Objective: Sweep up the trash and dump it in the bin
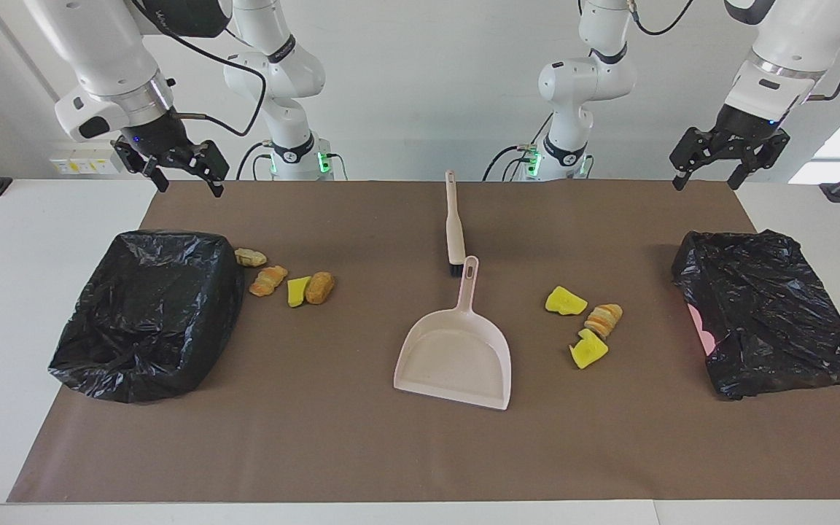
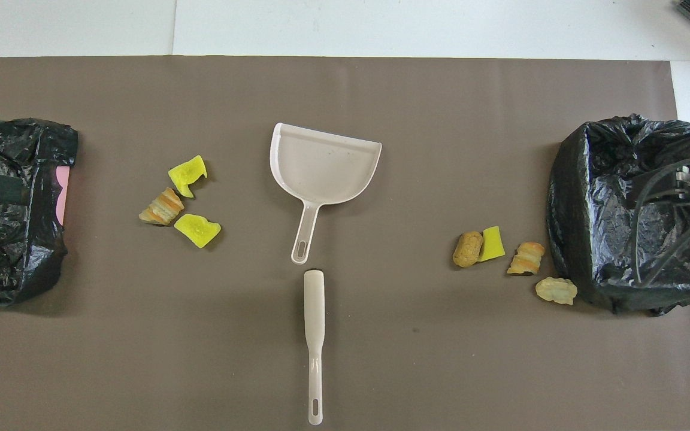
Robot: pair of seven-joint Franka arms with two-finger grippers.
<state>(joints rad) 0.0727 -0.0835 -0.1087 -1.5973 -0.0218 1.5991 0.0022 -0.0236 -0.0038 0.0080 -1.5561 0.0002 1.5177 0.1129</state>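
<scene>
The trash lies in two clusters on the brown mat. Beside one black-bagged bin (image 1: pixel 146 313) (image 2: pixel 632 209) at the right arm's end are three tan lumps (image 1: pixel 268 280) (image 2: pixel 526 258) and a yellow chunk (image 1: pixel 297 290) (image 2: pixel 492 243). Toward the left arm's end lie two yellow chunks (image 1: pixel 564 300) (image 2: pixel 187 175) and a ridged tan lump (image 1: pixel 603 319) (image 2: pixel 162 207). My right gripper (image 1: pixel 188 182) hangs open and empty over that bin. My left gripper (image 1: pixel 708 179) hangs open and empty over the bin at the left arm's end.
A beige dustpan (image 1: pixel 456 357) (image 2: pixel 324 161) lies mid-mat, its handle toward the robots. A beige brush (image 1: pixel 453 226) (image 2: pixel 314 335) lies in line with it, nearer to the robots. A second black-bagged bin (image 1: pixel 770 313) (image 2: pixel 3 209) with a pink patch showing sits at the left arm's end.
</scene>
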